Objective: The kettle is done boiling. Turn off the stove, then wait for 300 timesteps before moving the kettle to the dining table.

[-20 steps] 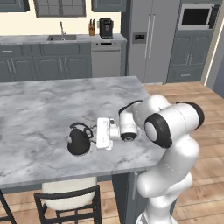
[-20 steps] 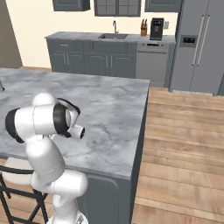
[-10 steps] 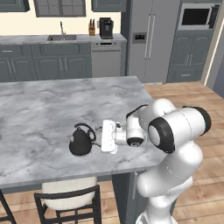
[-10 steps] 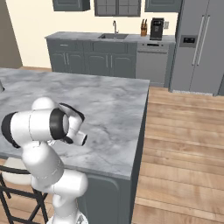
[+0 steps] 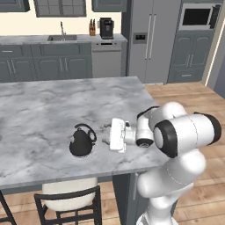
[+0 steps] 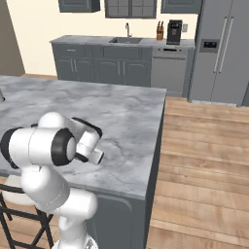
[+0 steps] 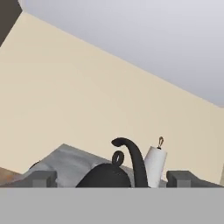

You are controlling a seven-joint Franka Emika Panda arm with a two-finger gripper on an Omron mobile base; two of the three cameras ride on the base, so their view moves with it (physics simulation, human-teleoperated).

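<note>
Marble dining table (image 5: 39, 105) carries kettle (image 5: 82, 141) upright; gripper (image 5: 107, 137) fingers wide, empty, just beside it. Risk: retreating hand clips handle, tips kettle.

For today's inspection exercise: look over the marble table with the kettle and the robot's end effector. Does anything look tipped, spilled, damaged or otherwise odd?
Nothing stands out. The kettle stands upright on the dining table, handle arched on top, with no spill around it. The end effector is beside it, open and apart from it. The stool sits tucked under the table edge.
</note>
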